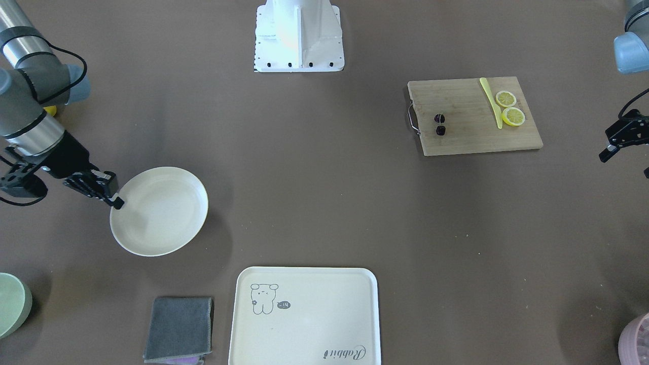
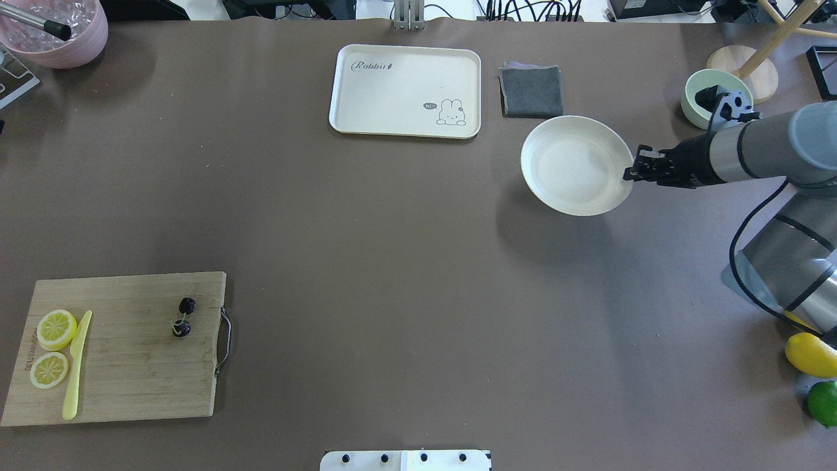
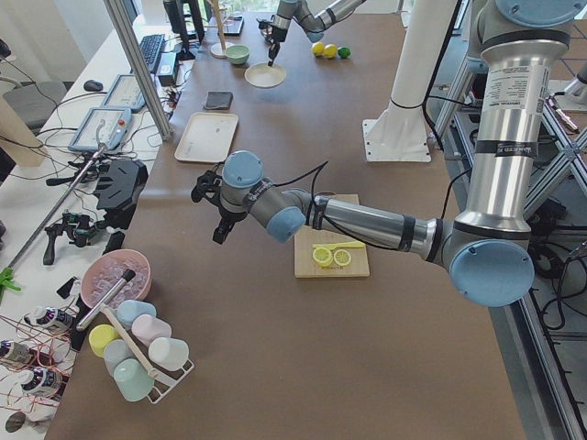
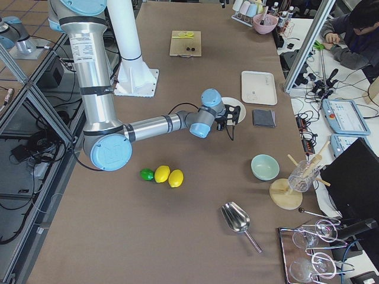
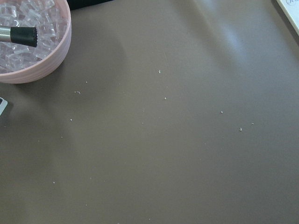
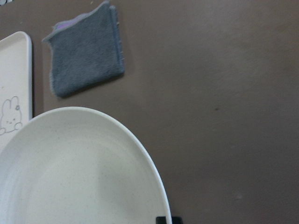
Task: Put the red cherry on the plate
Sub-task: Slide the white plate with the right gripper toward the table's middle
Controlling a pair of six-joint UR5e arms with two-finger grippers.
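Observation:
The red cherry (image 2: 184, 316) (image 1: 440, 124), a pair of tiny dark fruits joined by stems, lies on a wooden cutting board (image 2: 131, 379) at my near left. The round cream plate (image 2: 569, 167) (image 1: 162, 213) (image 6: 70, 177) is far across the table on the right and seems held slightly off it. My right gripper (image 2: 633, 171) (image 1: 115, 202) is shut on the plate's rim. Beyond the board, near the table's left end, my left gripper (image 1: 624, 163) hangs open and empty, well away from the cherry.
Two lemon slices (image 2: 55, 329) and a yellow knife (image 2: 75, 366) share the board. A cream tray (image 2: 405, 78) and a grey cloth (image 2: 531, 91) lie at the far edge. Other items: green bowl (image 2: 696, 104), pink ice bowl (image 2: 59, 39), lemon (image 2: 811, 353), lime (image 2: 822, 402).

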